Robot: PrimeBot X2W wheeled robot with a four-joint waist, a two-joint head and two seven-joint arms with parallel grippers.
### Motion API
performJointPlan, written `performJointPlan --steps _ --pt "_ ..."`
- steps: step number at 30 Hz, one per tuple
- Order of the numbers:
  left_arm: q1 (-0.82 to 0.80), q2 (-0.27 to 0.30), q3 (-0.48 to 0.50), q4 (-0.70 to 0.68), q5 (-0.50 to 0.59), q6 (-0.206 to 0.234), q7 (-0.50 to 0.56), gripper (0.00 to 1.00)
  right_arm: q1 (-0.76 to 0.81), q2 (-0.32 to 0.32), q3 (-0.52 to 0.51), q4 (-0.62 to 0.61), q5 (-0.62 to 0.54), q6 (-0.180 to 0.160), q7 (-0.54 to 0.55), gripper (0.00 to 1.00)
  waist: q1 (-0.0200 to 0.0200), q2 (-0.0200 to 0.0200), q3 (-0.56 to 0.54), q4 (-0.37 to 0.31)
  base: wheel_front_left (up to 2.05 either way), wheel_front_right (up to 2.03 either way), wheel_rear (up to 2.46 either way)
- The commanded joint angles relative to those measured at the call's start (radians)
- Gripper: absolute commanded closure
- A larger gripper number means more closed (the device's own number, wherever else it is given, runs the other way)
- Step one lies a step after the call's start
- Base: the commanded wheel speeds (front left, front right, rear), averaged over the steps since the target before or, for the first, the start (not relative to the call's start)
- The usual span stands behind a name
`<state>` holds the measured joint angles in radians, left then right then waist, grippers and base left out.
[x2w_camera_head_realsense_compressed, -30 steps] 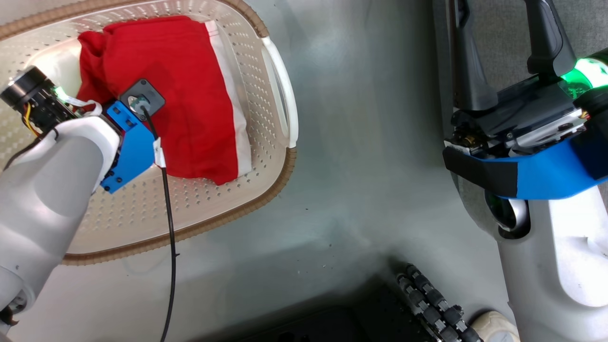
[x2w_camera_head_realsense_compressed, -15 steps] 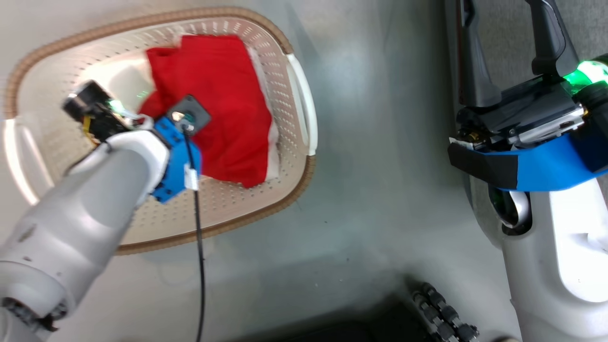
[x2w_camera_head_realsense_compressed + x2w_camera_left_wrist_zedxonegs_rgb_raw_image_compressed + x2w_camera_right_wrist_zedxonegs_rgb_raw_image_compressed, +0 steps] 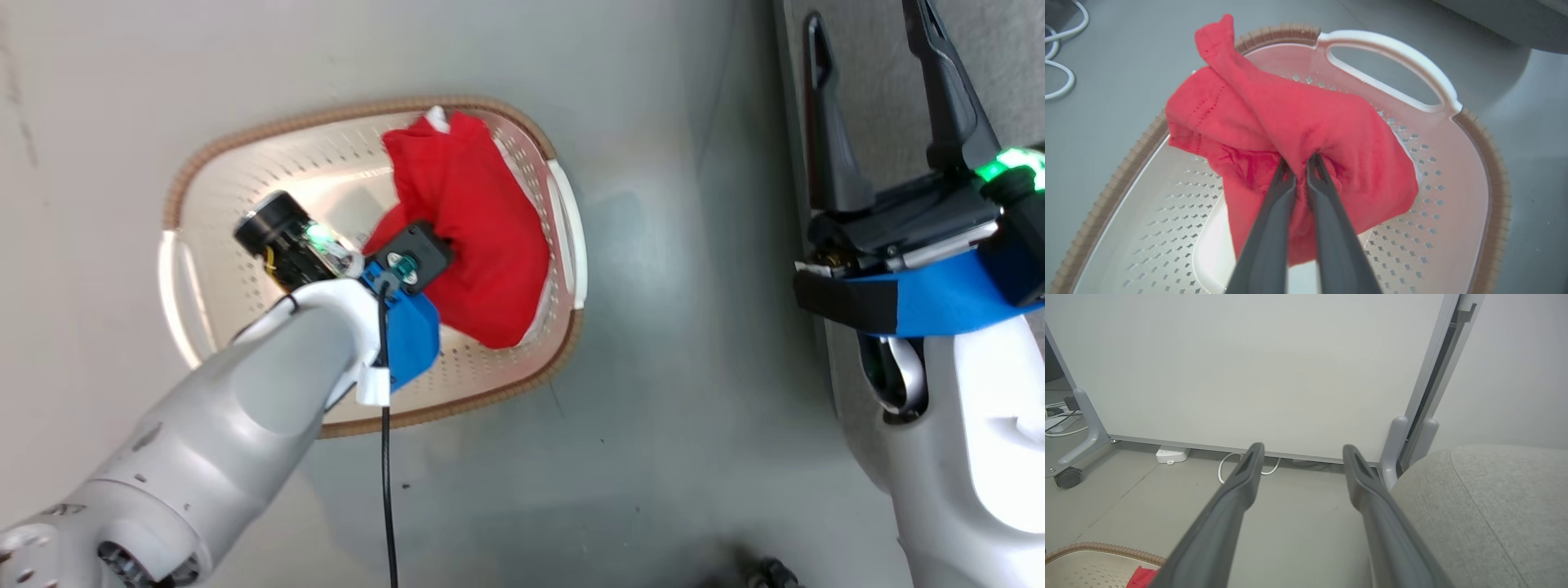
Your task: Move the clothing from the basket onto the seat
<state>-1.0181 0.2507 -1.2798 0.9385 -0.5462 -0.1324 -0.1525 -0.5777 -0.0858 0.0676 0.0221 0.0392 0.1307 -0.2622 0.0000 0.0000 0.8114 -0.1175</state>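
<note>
Red clothing (image 3: 1339, 122) is bunching at the centre of the left wrist view, where the left tool (image 3: 1299, 163) is clamping a fold of it — the two dark fingers (image 3: 1274, 212) are pressing almost together, with cloth puckering around their tips. One corner is sticking up toward the top of the frame, over the rim of the basket (image 3: 1498, 183), while the rest is sagging inside; whether it is clearing the basket's bottom I cannot tell. In the head view the clothing is sitting in the right half of the basket, centre-left of the frame, with a little white trim (image 3: 438, 119) peeking out at its upper edge. The basket is standing on the grey floor (image 3: 678, 343). The right tool (image 3: 1302, 451) is hanging released and empty — its fingers are standing well apart, at the upper right of the head view, by the edge of the seat (image 3: 1490, 506). In the right wrist view the seat is occupying the lower right, and a slice of basket and red is showing at the lower left.
</note>
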Motion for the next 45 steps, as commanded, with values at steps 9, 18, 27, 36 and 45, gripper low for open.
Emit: performJointPlan --steps 9,18,27,36,45 --pt "0.045 -0.044 -0.003 -0.037 -0.071 0.003 -0.093 1.00 0.090 -0.027 -0.032 0.041 0.014 0.000 -0.004 0.00 0.0000 0.0000 -0.191 0.090 0.00 0.00 0.00" --pt "0.079 -0.065 0.059 -0.123 -0.110 0.004 -0.114 1.00 0.171 -0.030 -0.051 0.074 0.024 0.000 -0.004 0.00 0.0000 0.0000 -0.350 0.127 0.00 0.00 0.00" --pt "0.145 -0.057 0.184 -0.267 -0.050 0.039 -0.114 1.00 0.264 -0.022 -0.069 0.100 0.035 0.000 -0.004 0.00 0.0000 0.0000 -0.503 0.141 0.00 0.00 0.00" --pt "0.184 -0.052 0.281 -0.369 -0.042 0.078 -0.114 1.00 0.349 -0.008 -0.084 0.117 0.044 0.000 -0.004 0.00 0.0000 0.0000 -0.614 0.141 0.00 0.00 0.00" --pt "0.200 -0.051 0.312 -0.402 -0.061 0.094 -0.114 1.00 0.412 0.003 -0.091 0.137 0.051 0.000 -0.004 0.00 0.0000 0.0000 -0.709 0.143 0.00 0.00 0.00"
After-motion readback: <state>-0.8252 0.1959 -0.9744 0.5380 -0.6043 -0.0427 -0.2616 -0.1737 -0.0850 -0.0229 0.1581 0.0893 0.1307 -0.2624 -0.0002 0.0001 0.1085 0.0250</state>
